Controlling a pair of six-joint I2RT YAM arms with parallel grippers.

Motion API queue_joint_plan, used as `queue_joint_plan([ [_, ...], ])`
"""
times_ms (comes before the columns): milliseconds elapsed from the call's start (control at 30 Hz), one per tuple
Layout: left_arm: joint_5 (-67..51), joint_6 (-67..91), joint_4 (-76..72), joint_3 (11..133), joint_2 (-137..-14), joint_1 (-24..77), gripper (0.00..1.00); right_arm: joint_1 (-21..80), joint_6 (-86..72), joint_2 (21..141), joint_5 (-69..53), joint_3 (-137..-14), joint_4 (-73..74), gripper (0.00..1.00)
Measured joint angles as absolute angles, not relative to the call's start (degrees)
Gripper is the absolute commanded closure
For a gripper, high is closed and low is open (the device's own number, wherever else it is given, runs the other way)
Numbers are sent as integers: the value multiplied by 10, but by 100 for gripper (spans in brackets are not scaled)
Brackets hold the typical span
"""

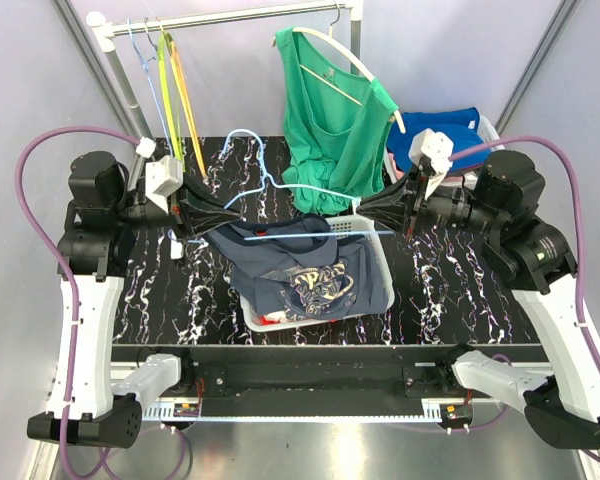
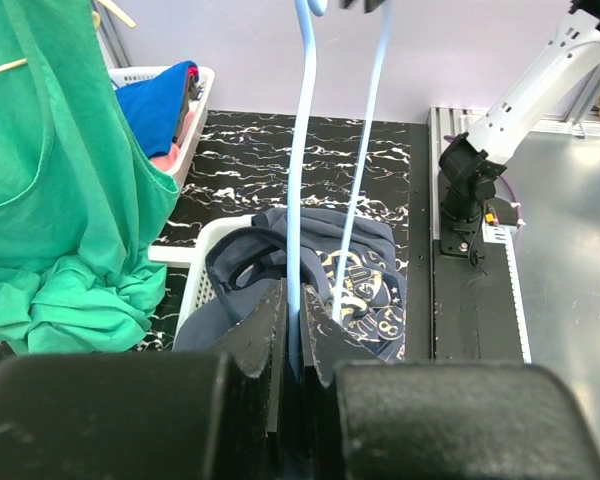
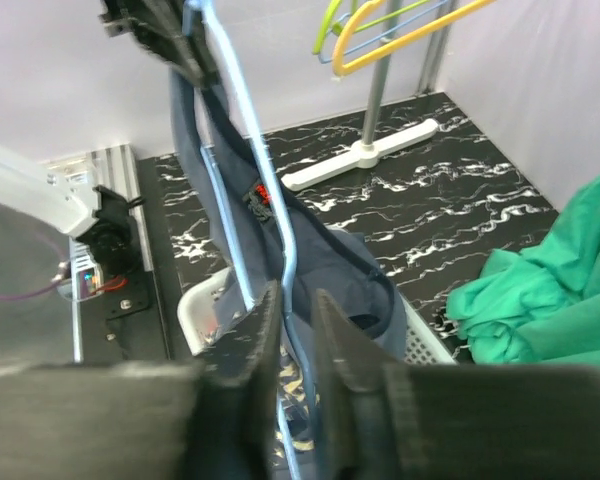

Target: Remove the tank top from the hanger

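Above black marble table (image 1: pixel 450 290), left pincer (image 2: pixel 298 305) clamps hanger (image 2: pixel 298 180) trailing navy tank top (image 1: pixel 280 255); right pincer's (image 3: pixel 298 308) grip unclear.

Tank top (image 1: pixel 310 275) was soft, matt navy cloth; hanger (image 2: pixel 298 150) smooth, glossy pale-blue plastic; basket (image 1: pixel 365 226) white perforated plastic; tabletop (image 1: pixel 450 290) glossy black, marble-veined.
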State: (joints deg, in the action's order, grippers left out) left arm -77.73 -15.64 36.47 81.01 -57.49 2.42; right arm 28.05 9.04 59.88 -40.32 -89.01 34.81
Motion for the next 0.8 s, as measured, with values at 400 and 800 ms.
queue_joint_plan([
  [400, -759, -168, 365, 811, -575, 30, 46, 282, 81, 556, -435, -863, 362, 100],
  [800, -731, -168, 368, 812, -575, 28, 23, 280, 71, 494, -346, -852, 401, 100],
])
